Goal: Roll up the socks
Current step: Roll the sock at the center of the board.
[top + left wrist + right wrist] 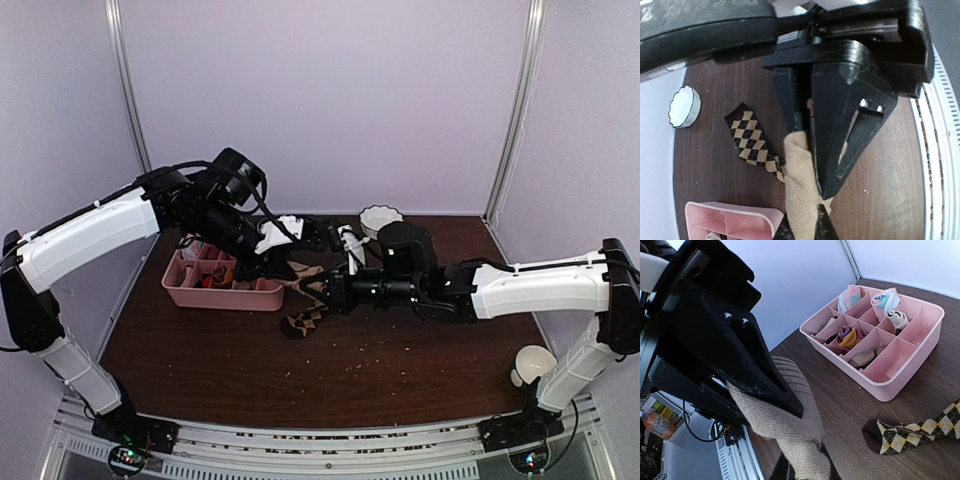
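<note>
Two socks, soft knit, light and limp. Tan sock [800,190]: raised above bench [715,175], pinched by left gripper [809,145] and right gripper [785,415], both clamped on it, close together. Argyle sock [752,142]: flat on bench near pink tray [890,385], free. Handling, by judgement: drapes, stretches, slips little; best taken at cuff or toe edge, through both layers, kept taut for rolling.

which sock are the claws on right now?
The plain tan ribbed sock: it is pinched by both the left claw and the right claw. The dark brown argyle sock lies flat on the dark wooden table, untouched.
</note>
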